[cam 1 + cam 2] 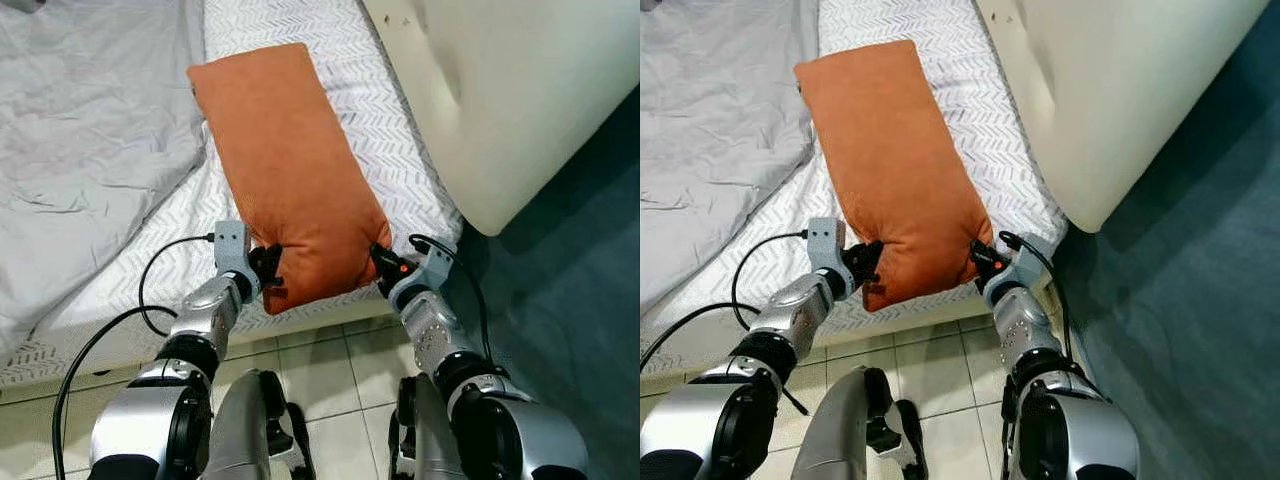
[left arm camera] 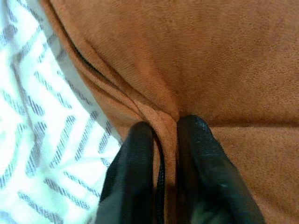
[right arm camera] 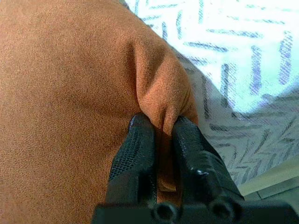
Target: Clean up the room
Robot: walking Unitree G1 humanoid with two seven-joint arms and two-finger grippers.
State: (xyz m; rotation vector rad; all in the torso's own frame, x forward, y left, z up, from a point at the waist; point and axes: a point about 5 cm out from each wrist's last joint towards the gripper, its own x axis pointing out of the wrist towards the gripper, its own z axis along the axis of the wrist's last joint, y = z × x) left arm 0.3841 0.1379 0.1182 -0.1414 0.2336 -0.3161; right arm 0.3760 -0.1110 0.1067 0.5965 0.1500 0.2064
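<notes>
**Both grippers pinch the near corners of the orange pillow**

The long rust-orange fabric pillow [image 1: 285, 165] lies on the white chevron-patterned mattress [image 1: 390, 150], its near end at the mattress's front edge. The left gripper [image 1: 268, 268] is clamped on the pillow's near left corner, fingers [image 2: 135, 172] squeezing a fold of fabric. The right gripper [image 1: 383, 262] is clamped on the near right corner. A crumpled grey sheet [image 1: 90, 130] covers the mattress's left side; a cream padded headboard [image 1: 510, 90] stands along its right edge.

A long rectangular orange pillow [image 1: 285, 170] in a soft suede-like cover lies flat on the bed, running lengthwise away from the robot. Its near end lies just inside the mattress edge, and both near corners are bunched into pinched folds.
</notes>
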